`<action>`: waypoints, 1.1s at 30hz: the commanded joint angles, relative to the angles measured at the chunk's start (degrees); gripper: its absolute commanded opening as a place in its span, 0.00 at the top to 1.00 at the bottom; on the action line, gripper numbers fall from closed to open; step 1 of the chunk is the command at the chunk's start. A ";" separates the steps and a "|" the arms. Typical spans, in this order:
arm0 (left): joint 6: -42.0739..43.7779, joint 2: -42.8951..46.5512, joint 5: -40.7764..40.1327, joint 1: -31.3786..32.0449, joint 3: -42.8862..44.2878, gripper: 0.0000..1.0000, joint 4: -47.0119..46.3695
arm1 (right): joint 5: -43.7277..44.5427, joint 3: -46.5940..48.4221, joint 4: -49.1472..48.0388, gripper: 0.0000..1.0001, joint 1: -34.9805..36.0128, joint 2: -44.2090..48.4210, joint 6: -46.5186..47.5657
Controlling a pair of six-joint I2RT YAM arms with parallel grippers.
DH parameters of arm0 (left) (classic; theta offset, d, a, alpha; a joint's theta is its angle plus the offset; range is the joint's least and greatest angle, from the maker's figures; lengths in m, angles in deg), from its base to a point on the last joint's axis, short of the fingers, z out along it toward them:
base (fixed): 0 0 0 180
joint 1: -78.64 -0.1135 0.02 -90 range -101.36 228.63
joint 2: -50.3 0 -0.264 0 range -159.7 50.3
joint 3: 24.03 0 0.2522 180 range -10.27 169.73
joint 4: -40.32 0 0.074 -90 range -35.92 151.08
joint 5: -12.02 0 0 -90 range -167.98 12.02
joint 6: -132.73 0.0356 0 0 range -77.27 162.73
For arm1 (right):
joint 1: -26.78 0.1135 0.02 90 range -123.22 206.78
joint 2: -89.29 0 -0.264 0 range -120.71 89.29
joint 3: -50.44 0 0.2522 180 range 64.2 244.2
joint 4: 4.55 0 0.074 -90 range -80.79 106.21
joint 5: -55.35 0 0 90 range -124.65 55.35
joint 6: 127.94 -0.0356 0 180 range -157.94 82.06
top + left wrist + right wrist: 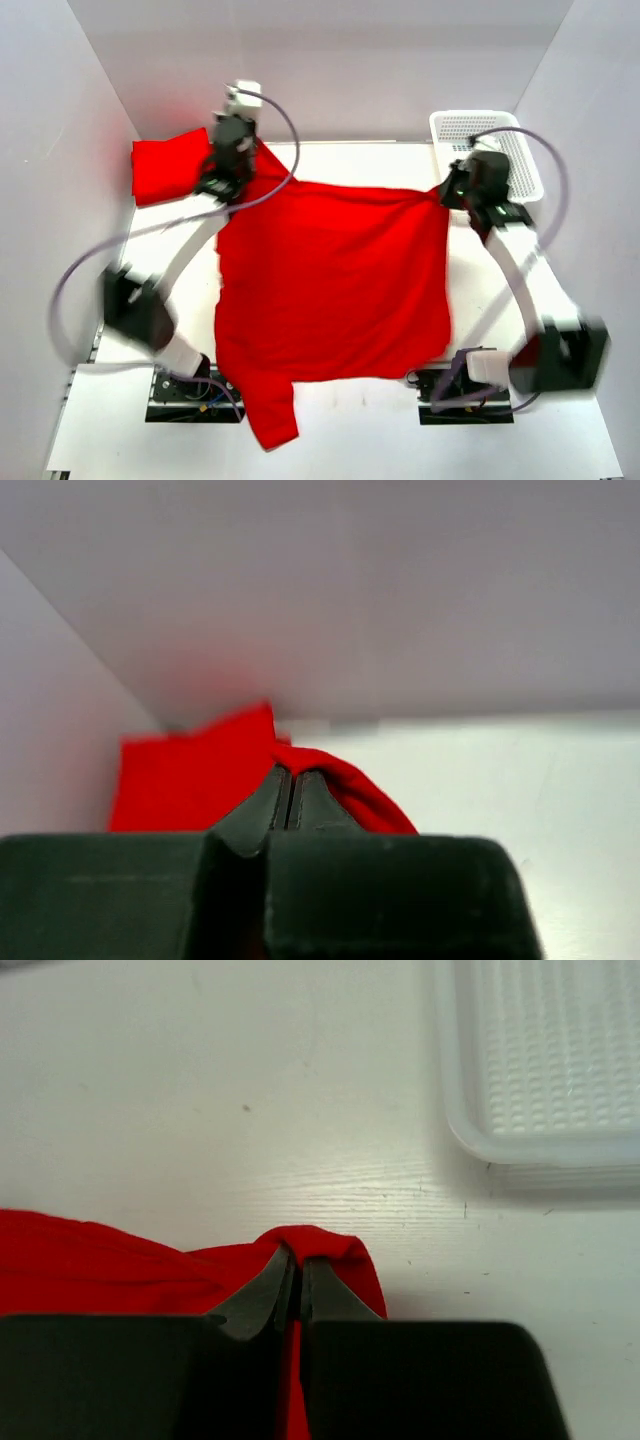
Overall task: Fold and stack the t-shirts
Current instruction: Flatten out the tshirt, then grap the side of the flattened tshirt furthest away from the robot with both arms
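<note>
One red shirt (168, 168) looks folded, sitting at the desk's (370, 420) far-left corner. The second shirt (335, 280) is spread in the air over mid-desk, with the left gripper (292, 775) and right gripper (298, 1255) each pinched tight on a far corner. I'd say its folding has barely begun.

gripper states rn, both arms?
left gripper: shut on the spread t-shirt, far left corner.
right gripper: shut on the same shirt, far right corner.

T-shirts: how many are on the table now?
2. A spread t-shirt at centre, held by the left gripper and right gripper; a folded t-shirt at far left. More could hide underneath.
</note>
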 commanded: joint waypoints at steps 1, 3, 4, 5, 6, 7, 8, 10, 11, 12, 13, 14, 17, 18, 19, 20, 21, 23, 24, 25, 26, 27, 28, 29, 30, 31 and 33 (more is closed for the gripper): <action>-5.87 -12.04 -5.82 -2.54 0.22 1.00 -4.16 | 1.31 3.14 -6.64 1.00 -0.24 -8.10 0.61; -8.43 -18.76 -5.82 -4.21 3.47 1.00 -3.02 | 1.92 6.74 -6.82 1.00 -0.50 -17.86 1.49; -9.13 -21.75 -5.21 -4.74 7.32 1.00 -1.37 | 2.71 9.38 -6.56 1.00 -0.33 -22.33 1.58; -9.14 -27.43 -4.60 -5.26 9.01 1.00 -1.35 | 2.46 12.10 -6.38 1.00 -0.33 -26.20 2.19; -9.14 -30.36 -3.90 -6.05 10.85 1.00 -1.35 | 2.28 13.34 -6.90 1.00 -0.24 -27.80 2.72; -9.14 -32.91 -3.89 -6.06 15.31 1.00 -0.22 | 1.93 14.75 -6.73 1.00 -0.33 -31.47 3.08; -9.14 -35.38 -3.11 -6.76 17.44 1.00 1.70 | 1.84 19.46 -6.56 1.00 -0.33 -33.25 3.17; -9.66 -41.45 -0.91 -7.47 22.45 1.00 2.69 | 2.19 22.75 -4.72 1.00 -0.24 -39.93 4.13; -9.66 -42.60 -0.29 -8.08 23.00 1.00 2.69 | 2.28 27.81 -3.84 1.00 -0.33 -41.69 4.48; -10.71 -43.22 1.71 -8.69 23.00 1.00 1.99 | 2.28 29.16 -3.66 1.00 -0.33 -46.23 4.75; -11.24 -44.35 2.60 -8.70 23.61 1.00 1.99 | 2.28 32.22 -2.70 1.00 -0.33 -47.58 4.84; -11.94 -44.89 3.14 -9.39 24.14 1.00 1.99 | 2.36 34.95 -2.69 1.00 -0.33 -48.73 4.92; -13.17 -46.64 6.64 -10.63 26.34 1.00 2.60 | 2.98 40.85 -1.72 1.00 -0.33 -55.22 5.01; -13.18 -46.65 7.61 -10.63 26.86 1.00 2.60 | 3.33 44.26 -1.72 1.00 -0.42 -56.89 4.67; -13.79 -46.65 8.23 -11.24 27.74 1.00 2.60 | 3.85 45.16 -1.46 1.00 -0.24 -58.22 4.66; -13.79 -47.26 8.76 -11.25 28.53 1.00 3.21 | 4.47 46.22 -1.63 1.00 -0.24 -58.84 4.66; -14.49 -47.27 9.37 -11.25 28.54 1.00 4.26 | 4.65 48.40 -1.37 1.00 -0.41 -59.28 4.66; -15.72 -46.57 9.38 -11.77 28.54 1.00 5.67 | 4.48 49.48 -1.37 1.00 -0.33 -60.51 4.75; -15.73 -46.04 9.38 -11.77 28.54 1.00 7.33 | 4.39 50.26 -1.46 1.00 -0.33 -60.69 4.84; -15.73 -44.56 9.38 -11.77 28.54 1.00 8.31 | 3.86 50.36 -1.46 1.00 -0.33 -60.60 4.75; -15.73 -43.58 9.38 -11.77 26.62 1.00 8.92 | 3.69 50.36 -1.55 1.00 -0.33 -60.69 4.84; -16.25 -42.36 9.38 -11.77 25.21 1.00 9.45 | 3.25 50.27 -1.63 1.00 -0.33 -60.43 4.84; -16.26 -40.95 9.38 -11.77 23.63 1.00 9.98 | 3.07 50.01 -1.63 1.00 -0.24 -60.34 4.75; -16.26 -37.98 9.90 -11.77 20.40 1.00 9.99 | 3.16 49.75 -1.63 1.00 -0.33 -60.25 4.84; -16.78 -36.47 10.69 -11.77 18.89 1.00 10.77 | 3.07 49.57 -1.63 1.00 -0.33 -59.29 4.84; -17.31 -34.98 11.22 -11.77 17.48 1.00 12.26 | 2.98 49.31 -1.46 1.00 -0.33 -59.81 5.19; -20.37 -30.33 12.45 -11.77 13.61 1.00 14.37 | 2.98 48.78 -1.11 1.00 -0.24 -58.85 5.36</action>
